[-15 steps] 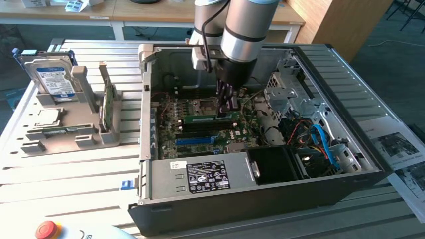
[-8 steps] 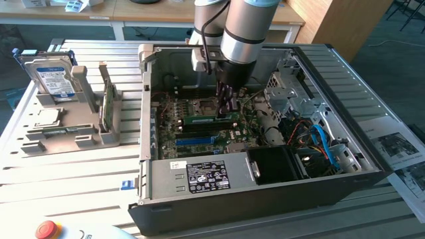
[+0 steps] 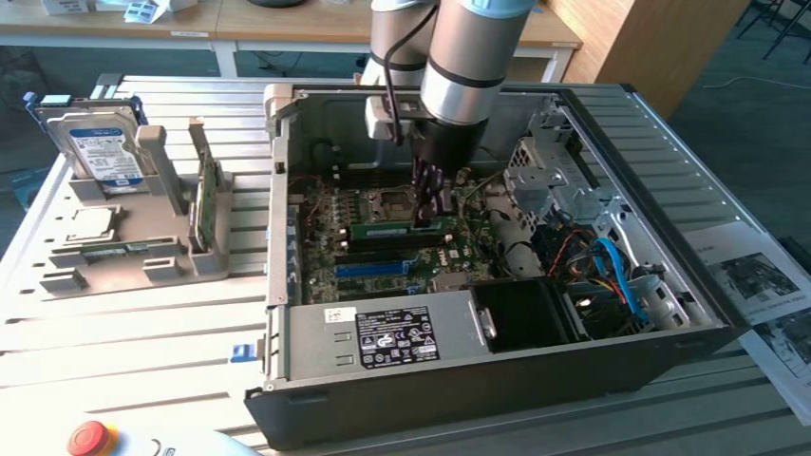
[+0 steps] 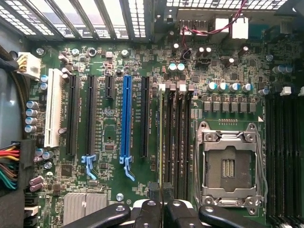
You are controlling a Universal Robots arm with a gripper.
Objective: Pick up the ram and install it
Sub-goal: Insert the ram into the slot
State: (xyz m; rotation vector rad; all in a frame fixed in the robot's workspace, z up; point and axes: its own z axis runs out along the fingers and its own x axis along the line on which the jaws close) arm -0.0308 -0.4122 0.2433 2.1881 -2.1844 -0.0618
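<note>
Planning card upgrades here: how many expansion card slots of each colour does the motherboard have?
Black slots: 4
Blue slot: 1
White slot: 1
Total: 6

Daylight falls bright and even on my surface; inside the case I get dimmer, shadowed light.

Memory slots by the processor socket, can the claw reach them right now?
Likely yes: the case side is open, the claw holds the ram just above those slots, and nothing lies across them.
</note>
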